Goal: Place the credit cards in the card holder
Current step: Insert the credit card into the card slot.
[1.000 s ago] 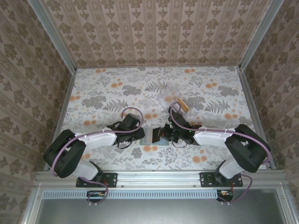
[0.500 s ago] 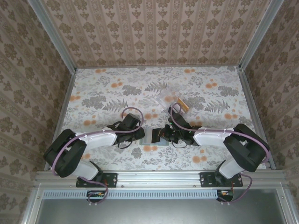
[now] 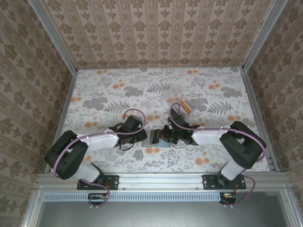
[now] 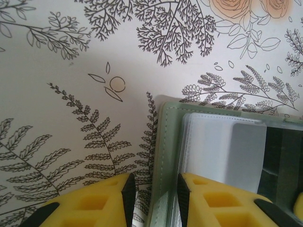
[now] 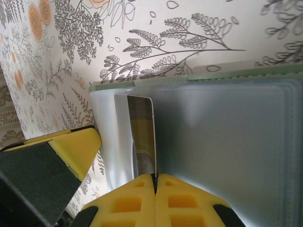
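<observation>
We are looking at the card holder (image 3: pixel 155 138), a flat sage-green wallet lying open on the floral table (image 3: pixel 109 90), toward 6 o'clock of the tabletop, between the two grippers. In the left wrist view its stitched green rim is framing a stack of frosted clear sleeves (image 4: pixel 222 149).

In the right wrist view a credit card (image 5: pixel 142 135) with a dark glossy face and a pale edge is sitting between two of those sleeve layers. At 1 o'clock from the holder a clear plastic box (image 3: pixel 173 101) is resting on the table. Something orange (image 3: pixel 186 108) is lying at its 4 o'clock end, and we cannot tell whether it is inside.

The right gripper (image 5: pixel 155 178) is pinching the credit card's near end, its yellow pads pressed together. The left gripper (image 4: pixel 155 189) is standing partly open, straddling the holder's rim, with a strip of table showing beside one pad.
</observation>
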Controlling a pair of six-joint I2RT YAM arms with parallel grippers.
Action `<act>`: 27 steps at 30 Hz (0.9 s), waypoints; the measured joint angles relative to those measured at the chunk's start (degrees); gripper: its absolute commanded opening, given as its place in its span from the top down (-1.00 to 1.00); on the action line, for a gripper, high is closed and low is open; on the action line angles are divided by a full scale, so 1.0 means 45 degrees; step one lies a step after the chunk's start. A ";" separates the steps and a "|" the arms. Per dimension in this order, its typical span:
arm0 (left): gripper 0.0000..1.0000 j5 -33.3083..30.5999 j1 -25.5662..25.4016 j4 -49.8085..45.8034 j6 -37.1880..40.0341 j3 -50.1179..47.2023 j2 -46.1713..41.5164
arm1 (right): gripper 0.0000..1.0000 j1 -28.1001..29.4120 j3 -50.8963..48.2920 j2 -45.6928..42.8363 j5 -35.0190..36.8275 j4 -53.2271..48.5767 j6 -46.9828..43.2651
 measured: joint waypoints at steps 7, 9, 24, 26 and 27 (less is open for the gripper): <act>0.34 0.0000 0.0000 0.0029 0.0000 0.0000 0.0034 | 1.00 0.0005 0.0447 0.0714 -0.0544 0.0194 -0.0185; 0.35 0.0000 0.0000 0.0029 0.0000 0.0015 0.0053 | 1.00 0.0015 0.0544 0.0826 -0.0661 0.0223 -0.0291; 0.33 0.0000 0.0000 -0.0044 0.0000 0.0165 0.0175 | 0.74 0.0024 0.1219 0.1370 -0.1481 0.0219 -0.0976; 0.33 0.0000 0.0000 -0.0044 0.0000 0.0165 0.0175 | 0.65 0.0024 0.1297 0.1370 -0.1491 0.0005 -0.1030; 0.33 0.0000 0.0000 -0.0039 0.0000 0.0165 0.0175 | 0.59 0.0024 0.1350 0.1370 -0.1491 -0.0160 -0.1093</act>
